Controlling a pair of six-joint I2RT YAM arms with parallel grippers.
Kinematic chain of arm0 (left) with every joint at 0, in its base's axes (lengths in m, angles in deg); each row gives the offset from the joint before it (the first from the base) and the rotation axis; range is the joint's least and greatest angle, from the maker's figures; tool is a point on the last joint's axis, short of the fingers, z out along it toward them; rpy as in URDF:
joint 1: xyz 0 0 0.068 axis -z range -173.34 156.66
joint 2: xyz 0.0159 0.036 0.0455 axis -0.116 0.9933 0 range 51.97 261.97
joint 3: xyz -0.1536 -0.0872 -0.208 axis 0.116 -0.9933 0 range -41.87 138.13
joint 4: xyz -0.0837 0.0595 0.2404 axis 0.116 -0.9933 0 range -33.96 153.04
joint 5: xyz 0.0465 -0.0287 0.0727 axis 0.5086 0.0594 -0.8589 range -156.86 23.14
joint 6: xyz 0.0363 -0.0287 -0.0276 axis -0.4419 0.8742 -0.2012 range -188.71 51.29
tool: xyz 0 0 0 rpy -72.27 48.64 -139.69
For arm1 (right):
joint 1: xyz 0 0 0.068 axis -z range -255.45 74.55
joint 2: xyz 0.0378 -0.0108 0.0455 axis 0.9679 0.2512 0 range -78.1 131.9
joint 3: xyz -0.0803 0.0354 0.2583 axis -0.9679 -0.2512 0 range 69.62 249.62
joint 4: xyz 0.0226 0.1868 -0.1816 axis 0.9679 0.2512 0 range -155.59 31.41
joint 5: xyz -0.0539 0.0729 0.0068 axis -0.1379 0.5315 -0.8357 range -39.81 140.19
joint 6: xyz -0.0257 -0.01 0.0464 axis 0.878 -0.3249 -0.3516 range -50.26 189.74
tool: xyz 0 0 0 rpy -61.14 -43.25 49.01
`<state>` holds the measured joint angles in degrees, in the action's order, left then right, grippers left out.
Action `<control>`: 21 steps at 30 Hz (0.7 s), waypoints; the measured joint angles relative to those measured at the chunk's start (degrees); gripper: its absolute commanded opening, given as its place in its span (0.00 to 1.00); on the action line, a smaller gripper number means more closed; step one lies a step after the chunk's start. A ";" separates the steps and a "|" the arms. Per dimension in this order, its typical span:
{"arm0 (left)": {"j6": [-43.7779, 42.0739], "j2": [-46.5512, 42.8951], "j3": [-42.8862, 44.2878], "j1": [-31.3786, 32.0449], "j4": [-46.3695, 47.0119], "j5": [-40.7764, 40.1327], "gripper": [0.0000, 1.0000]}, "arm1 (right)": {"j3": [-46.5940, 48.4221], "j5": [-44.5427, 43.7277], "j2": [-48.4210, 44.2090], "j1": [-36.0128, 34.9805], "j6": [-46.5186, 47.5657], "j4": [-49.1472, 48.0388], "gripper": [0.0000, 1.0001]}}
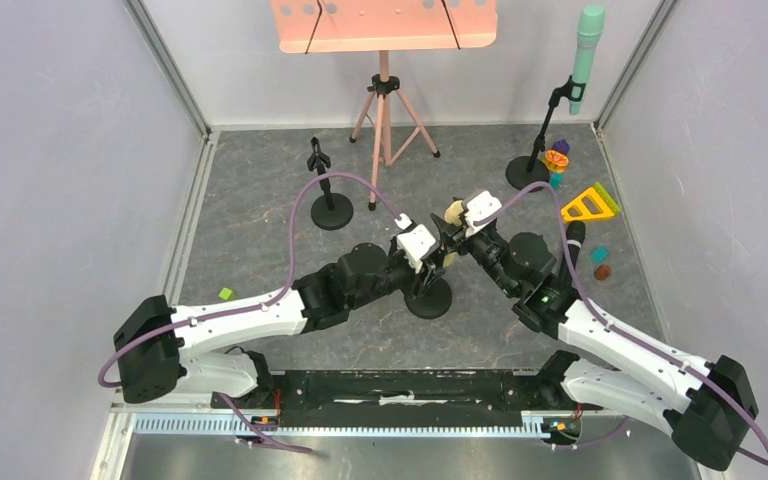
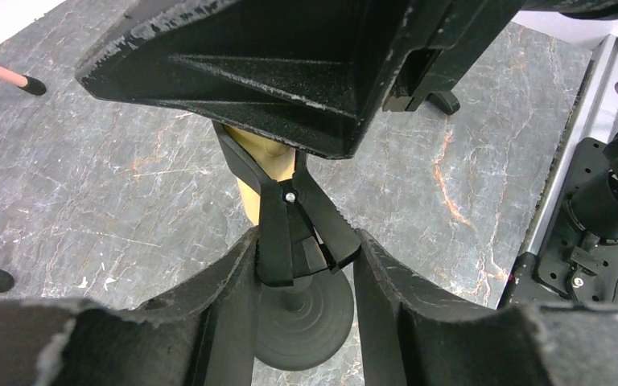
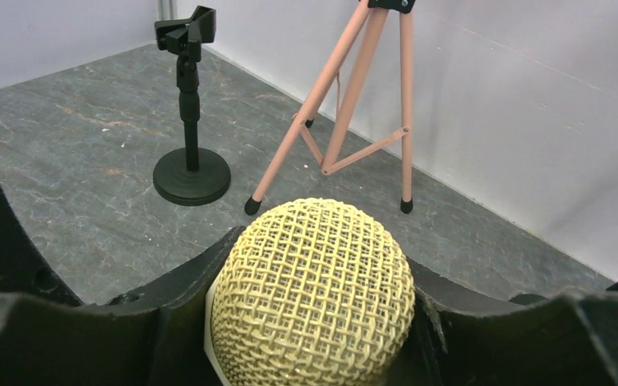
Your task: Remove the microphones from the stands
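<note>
Right end effector [image 3: 312,310] — around microphone head [image 3: 314,281]

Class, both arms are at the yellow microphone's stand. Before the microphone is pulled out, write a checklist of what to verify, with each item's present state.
1. Right jaws closed on the microphone head: ok, a finger hugs each side of the mesh.
2. Left jaws bracing the clip: ok, one finger on each side.
3. Microphone free of the clip: not ok, its body sits inside it.
4. Clip spread wide enough to release: cannot tell.
5. Stand base flat on the table: ok.
6. Pink tripod and empty stand well apart from the microphone: ok.
</note>
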<state>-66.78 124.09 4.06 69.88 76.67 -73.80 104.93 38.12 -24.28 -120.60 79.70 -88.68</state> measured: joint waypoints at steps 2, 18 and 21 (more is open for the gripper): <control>0.00 -0.02 0.00 0.15 0.00 0.02 0.02 | -0.46 1.20 -0.79 0.44 -0.04 0.00 0.00; 3.17 -1.42 -0.50 -0.98 -1.60 -3.30 0.05 | 0.28 -11.82 -0.28 3.02 1.14 -0.39 0.00; 3.15 -1.75 -0.79 -1.18 -1.79 -3.28 0.43 | 0.46 -14.08 0.33 3.54 0.28 1.11 0.00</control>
<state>-63.63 122.34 3.27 68.70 74.87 -77.08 105.39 24.04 -23.95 -117.06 79.98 -87.57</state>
